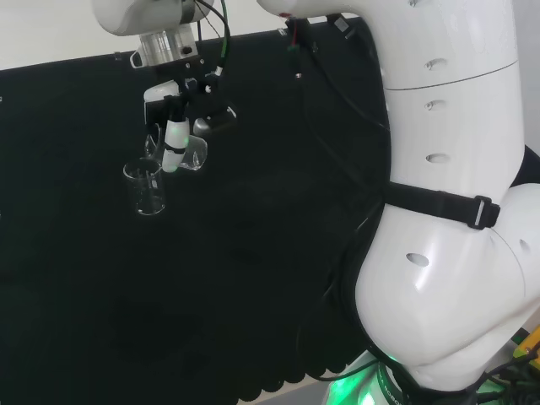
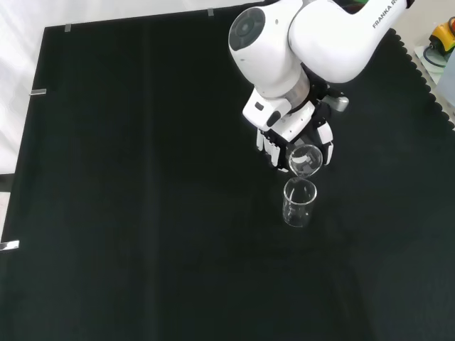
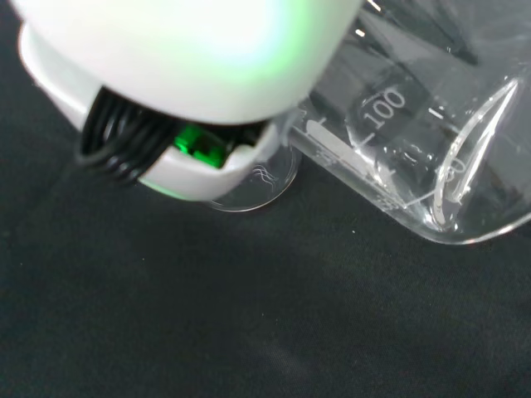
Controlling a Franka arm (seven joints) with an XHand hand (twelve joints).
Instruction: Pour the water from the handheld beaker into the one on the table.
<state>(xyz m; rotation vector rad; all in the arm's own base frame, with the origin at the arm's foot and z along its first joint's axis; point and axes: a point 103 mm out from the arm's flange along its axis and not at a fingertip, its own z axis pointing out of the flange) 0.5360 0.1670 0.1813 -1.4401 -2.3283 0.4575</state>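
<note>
tilting above the standing beaker (image 2: 299, 202), handheld beaker (image 2: 306, 159) clasped by curled robot hand (image 2: 284, 138)

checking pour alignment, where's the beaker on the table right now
In the front view the table beaker stands upright right of centre, directly below the tilted beaker in the hand.

— The handheld beaker (image 2: 306, 159)?
— Clear glass, tipped steeply over, its mouth just above the other (printed marks on its wall).
— And the second beaker (image 2: 298, 202)?
— Upright on the desk, clear, mouth open upward.
</note>
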